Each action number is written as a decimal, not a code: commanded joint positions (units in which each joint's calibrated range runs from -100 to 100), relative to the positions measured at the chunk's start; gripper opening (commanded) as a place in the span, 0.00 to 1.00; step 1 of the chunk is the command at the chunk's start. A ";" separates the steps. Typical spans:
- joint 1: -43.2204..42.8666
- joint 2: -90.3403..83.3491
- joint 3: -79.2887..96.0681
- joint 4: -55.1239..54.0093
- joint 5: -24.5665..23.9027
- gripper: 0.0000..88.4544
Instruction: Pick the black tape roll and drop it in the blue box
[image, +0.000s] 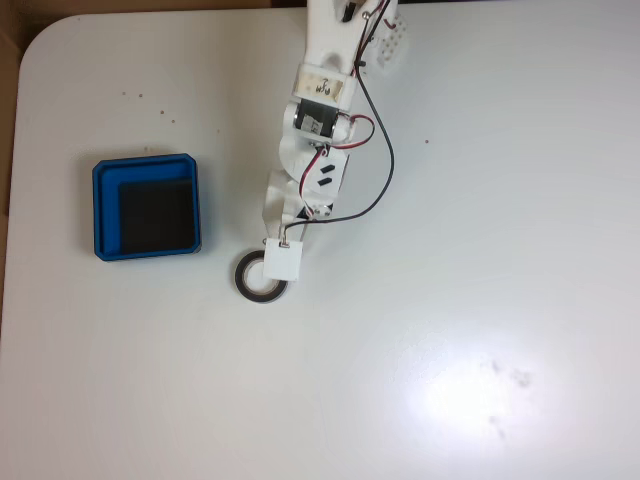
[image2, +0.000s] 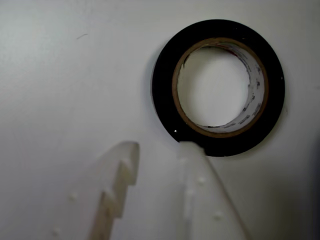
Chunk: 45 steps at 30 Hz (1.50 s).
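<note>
Lying flat on the white table (image: 480, 250), the black tape roll (image2: 218, 87) sat just above the gripper (image2: 159, 146), whose fingers were apart and empty in the wrist view. The fixed view showed the blue box (image: 146, 206) left of the roll, holding nothing.

Black tape roll (image2: 165, 95), tan-brown inner core with faint print. Bright blue box (image: 146, 170), black floor. White tabletop (image: 480, 300), few small dark specks. White arm (image: 320, 100), red and black wires (image: 385, 160). White fingers (image2: 200, 190).
</note>
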<state>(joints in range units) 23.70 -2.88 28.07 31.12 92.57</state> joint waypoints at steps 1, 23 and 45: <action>0.68 4.13 -8.84 1.06 -0.10 0.02; 0.97 13.83 -16.03 0.40 -0.63 0.02; 2.34 13.83 -16.03 0.81 -0.63 0.08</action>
<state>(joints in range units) 25.48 11.43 15.52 31.94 92.07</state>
